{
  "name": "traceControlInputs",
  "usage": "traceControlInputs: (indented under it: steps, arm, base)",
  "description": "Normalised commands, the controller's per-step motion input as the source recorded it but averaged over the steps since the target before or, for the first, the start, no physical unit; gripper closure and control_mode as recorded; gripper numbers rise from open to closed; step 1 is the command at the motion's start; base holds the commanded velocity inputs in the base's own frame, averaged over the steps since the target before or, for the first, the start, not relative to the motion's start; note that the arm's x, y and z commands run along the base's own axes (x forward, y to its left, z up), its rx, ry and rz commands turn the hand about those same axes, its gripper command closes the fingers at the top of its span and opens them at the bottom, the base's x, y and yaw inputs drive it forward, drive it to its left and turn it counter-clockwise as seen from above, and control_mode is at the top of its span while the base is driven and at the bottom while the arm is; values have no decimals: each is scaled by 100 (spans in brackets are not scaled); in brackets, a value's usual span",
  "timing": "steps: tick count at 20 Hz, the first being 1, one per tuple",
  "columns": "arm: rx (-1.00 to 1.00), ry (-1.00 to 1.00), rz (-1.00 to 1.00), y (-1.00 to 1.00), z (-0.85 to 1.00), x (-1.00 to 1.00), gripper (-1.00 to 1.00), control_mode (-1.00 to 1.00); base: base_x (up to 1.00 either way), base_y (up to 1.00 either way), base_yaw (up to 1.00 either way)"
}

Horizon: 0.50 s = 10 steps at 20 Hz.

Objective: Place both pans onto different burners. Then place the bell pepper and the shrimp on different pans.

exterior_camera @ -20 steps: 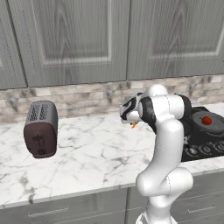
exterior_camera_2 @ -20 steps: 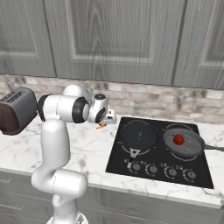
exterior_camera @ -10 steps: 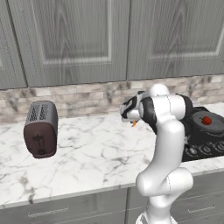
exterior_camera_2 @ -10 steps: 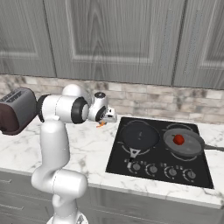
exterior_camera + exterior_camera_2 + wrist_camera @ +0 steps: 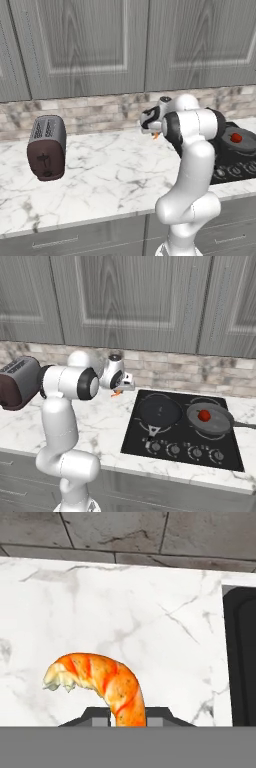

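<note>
My gripper (image 5: 123, 388) is shut on the orange curved shrimp (image 5: 105, 684) and holds it above the marble counter, just left of the cooktop. The shrimp (image 5: 116, 393) hangs under the hand, and the left base view shows the shrimp (image 5: 156, 135) below the gripper (image 5: 150, 128). The black pan (image 5: 160, 410) sits on the cooktop's left burner, with nothing in it. The dark grey pan (image 5: 212, 423) rests on the right burner with the red bell pepper (image 5: 203, 415) inside. From the left base view the bell pepper (image 5: 236, 137) lies beyond the arm.
A toaster (image 5: 46, 147) stands on the counter to the left. The black cooktop (image 5: 135, 438) has knobs along its front edge. A stone backsplash (image 5: 150, 532) and grey cabinets rise behind. The cooktop's edge (image 5: 242, 657) is at the right of the hand view.
</note>
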Motion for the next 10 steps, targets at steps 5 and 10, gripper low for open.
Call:
traceControlInputs:
  steps: [5,10]
  arm:
    - [0,0,0,-25,15,-27,100,-100]
    - [0,0,0,-22,23,-33,100,-100]
  base:
    - [0,0,0]
    - [0,0,0]
